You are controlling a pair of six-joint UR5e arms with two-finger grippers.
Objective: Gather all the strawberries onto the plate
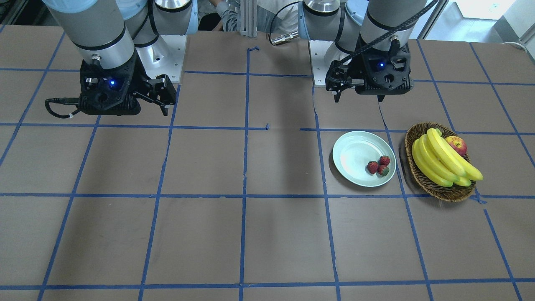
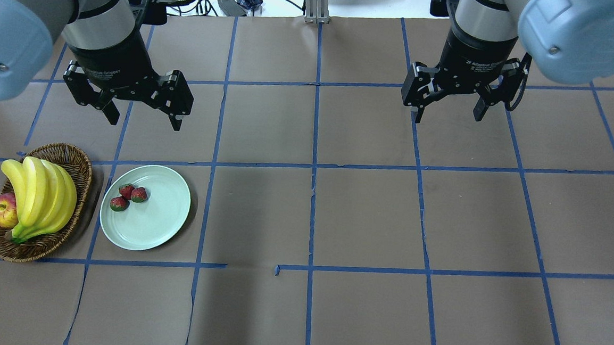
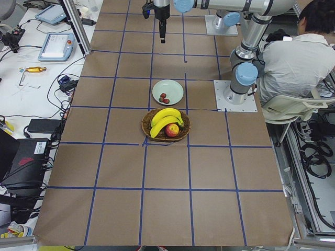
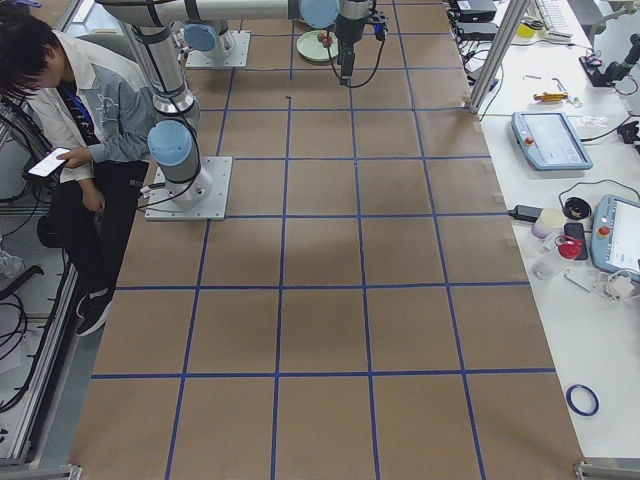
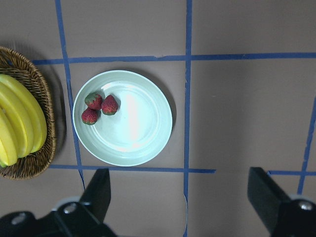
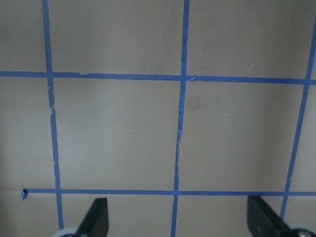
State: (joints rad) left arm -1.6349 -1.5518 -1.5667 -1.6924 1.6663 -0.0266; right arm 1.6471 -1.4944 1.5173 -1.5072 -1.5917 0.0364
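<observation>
Table (image 2: 368, 219), taped grid. Left gripper (image 2: 144, 119) and right gripper (image 2: 449, 116) both hang high, fingers spread, holding nothing. Basket (image 2: 86, 180) holds bananas (image 2: 39, 193) and an apple (image 2: 2, 211). Plate (image 2: 157, 216) just beside it carries all three strawberries (image 2: 128, 196), clustered toward the basket side. I judge the collecting done, with nothing left.

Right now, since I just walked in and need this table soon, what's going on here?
Nothing is being handled. All three strawberries lie clustered on the mint-green plate, beside the basket holding bananas and an apple. The left claw hangs open and empty above the table near the plate. The right claw hangs open over bare table. The collecting looks done.
</observation>
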